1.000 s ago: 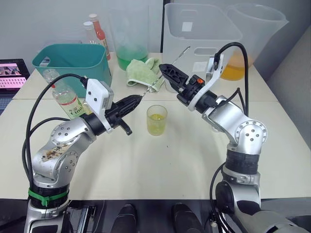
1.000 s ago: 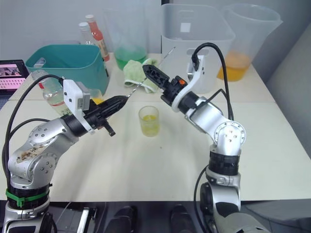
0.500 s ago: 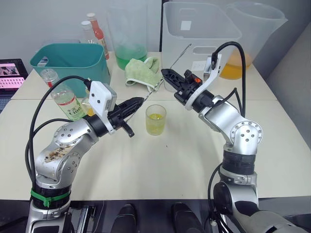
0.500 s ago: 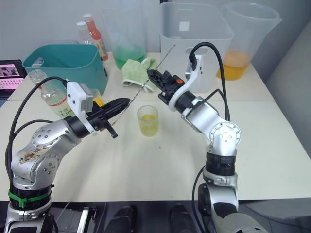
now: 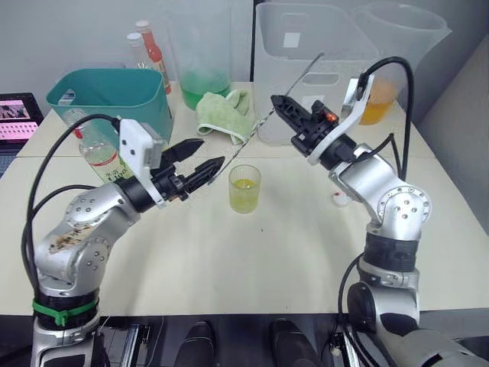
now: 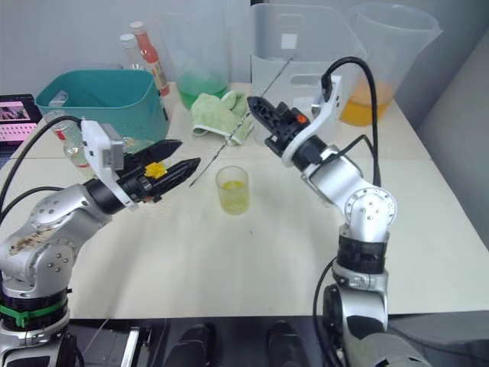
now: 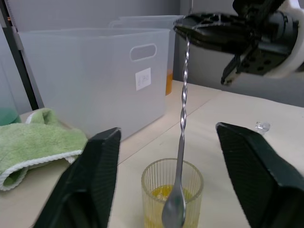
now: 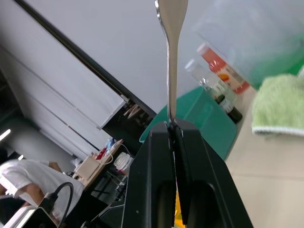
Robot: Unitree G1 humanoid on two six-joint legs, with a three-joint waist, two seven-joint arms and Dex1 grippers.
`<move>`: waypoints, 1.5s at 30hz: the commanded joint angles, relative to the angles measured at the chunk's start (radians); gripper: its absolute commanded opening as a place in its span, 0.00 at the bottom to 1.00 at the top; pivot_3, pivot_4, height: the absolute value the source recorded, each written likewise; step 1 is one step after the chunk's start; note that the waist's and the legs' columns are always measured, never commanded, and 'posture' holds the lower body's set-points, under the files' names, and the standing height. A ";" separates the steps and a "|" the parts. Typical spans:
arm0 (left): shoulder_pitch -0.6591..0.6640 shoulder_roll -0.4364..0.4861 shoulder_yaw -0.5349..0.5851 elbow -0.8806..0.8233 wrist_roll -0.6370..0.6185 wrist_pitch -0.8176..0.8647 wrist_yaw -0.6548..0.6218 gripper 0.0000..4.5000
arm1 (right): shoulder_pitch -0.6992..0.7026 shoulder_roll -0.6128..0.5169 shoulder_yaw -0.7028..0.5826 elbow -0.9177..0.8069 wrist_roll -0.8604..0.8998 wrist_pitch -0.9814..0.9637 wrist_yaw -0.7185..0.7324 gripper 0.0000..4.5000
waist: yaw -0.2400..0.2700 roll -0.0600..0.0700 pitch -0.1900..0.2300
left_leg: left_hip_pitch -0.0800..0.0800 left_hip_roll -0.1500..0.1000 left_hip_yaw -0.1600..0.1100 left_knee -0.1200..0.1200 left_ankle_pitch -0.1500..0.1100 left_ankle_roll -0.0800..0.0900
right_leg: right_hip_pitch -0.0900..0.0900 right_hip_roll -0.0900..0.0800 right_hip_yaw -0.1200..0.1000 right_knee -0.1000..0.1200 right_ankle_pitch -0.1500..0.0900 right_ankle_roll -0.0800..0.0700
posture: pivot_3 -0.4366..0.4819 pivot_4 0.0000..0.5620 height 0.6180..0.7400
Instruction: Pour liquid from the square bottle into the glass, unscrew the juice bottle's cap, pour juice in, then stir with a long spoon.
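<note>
Now the long spoon (image 5: 258,131) is slanting down and to the left from the right gripper (image 5: 281,109), which is clamping its twisted stem partway along, with the handle end reaching far and right toward the clear bin (image 5: 313,46). Its bowl is hanging just left of the glass (image 5: 245,188), above the rim. Judging by this, the right arm needs to bring the bowl over the rim. Meanwhile the left gripper (image 5: 200,155) is hovering left of the glass, fingers spread, gripping nothing.

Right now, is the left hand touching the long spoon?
Apart. The left wrist view shows the left hand open, its fingers spread wide with clear gaps either side of the long spoon.
</note>
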 commanded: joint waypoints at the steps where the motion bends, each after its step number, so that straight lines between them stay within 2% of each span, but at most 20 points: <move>1: 0.012 0.042 0.047 -0.005 -0.007 -0.009 -0.016 1.00 | -0.075 -0.064 -0.023 0.023 -0.046 -0.027 0.125 0.00 | 0.000 0.000 0.000 | 0.000 0.000 0.000 0.000 0.000 0.000 | 0.000 0.000 0.000 0.000 0.000 0.000 | 0.48 0.27 1.00; 3: 0.045 0.061 0.064 0.001 0.000 -0.016 -0.031 1.00 | -0.128 -0.115 -0.013 0.061 -0.080 -0.021 0.212 0.00 | -0.001 0.000 0.000 | 0.000 0.000 0.000 -0.001 0.000 0.000 | 0.000 0.000 0.000 -0.001 0.000 0.000 | 0.48 0.27 1.00; 7: 0.199 0.102 0.100 0.000 0.002 -0.043 -0.117 1.00 | -0.225 -0.276 0.132 0.112 -0.276 -0.032 0.533 0.00 | -0.003 0.002 0.001 | 0.000 0.000 0.002 -0.003 0.000 0.000 | -0.002 -0.001 0.001 -0.002 0.000 0.000 | 0.48 0.27 1.00; 13: 0.262 0.097 0.080 -0.023 -0.001 -0.050 -0.136 1.00 | -0.219 -0.295 0.231 0.130 -0.456 -0.089 0.707 0.00 | 0.001 0.001 0.001 | 0.000 0.001 0.001 -0.005 0.000 0.000 | -0.002 0.000 0.000 -0.003 -0.001 -0.002 | 0.48 0.27 1.00; 22: 0.290 0.071 0.030 -0.053 0.020 -0.061 -0.117 1.00 | -0.195 -0.230 0.310 0.164 -0.669 -0.196 0.802 0.00 | 0.002 0.001 0.001 | 0.000 0.000 0.001 -0.005 0.000 -0.001 | -0.002 -0.001 -0.001 -0.002 -0.001 -0.002 | 0.48 0.27 1.00; 32: 0.302 0.068 -0.017 -0.068 0.062 -0.077 -0.113 1.00 | -0.146 -0.220 0.381 0.187 -0.854 -0.309 0.904 0.00 | 0.002 0.001 0.001 | 0.001 0.000 0.001 -0.005 0.001 -0.001 | -0.002 -0.001 -0.001 -0.001 -0.001 -0.002 | 0.48 0.27 1.00; 40: 0.301 0.069 -0.023 -0.061 0.082 -0.088 -0.124 1.00 | -0.121 -0.219 0.354 0.141 -0.857 -0.258 0.928 0.00 | 0.002 0.001 0.001 | 0.001 0.000 0.001 -0.005 0.001 -0.002 | -0.001 -0.001 -0.001 -0.001 -0.001 -0.002 | 0.48 0.27 1.00; 45: 0.299 0.065 -0.027 -0.055 0.100 -0.092 -0.124 1.00 | -0.076 -0.174 0.329 0.044 -0.798 -0.179 0.889 0.00 | 0.001 0.001 0.001 | 0.001 0.000 0.001 -0.005 0.001 -0.002 | -0.001 -0.001 -0.001 0.000 -0.001 -0.002 | 0.48 0.27 1.00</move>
